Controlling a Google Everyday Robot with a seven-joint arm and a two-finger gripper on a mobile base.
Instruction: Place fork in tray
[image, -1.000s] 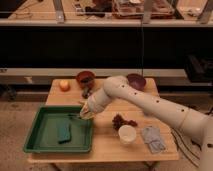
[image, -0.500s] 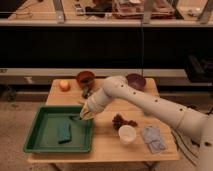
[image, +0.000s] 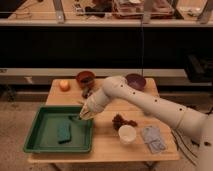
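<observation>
gripper (image: 79, 118) over tray (image: 40, 145), sponge (image: 64, 133) beside

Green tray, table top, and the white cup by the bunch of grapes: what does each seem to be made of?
The green tray looks like moulded plastic: uniform colour, raised rim, dull sheen. The table top looks like light wood, pale tan and matte, possibly laminate. The white cup looks like paper or plastic; which one cannot be told. The claw sits at the tray's right rim.
</observation>
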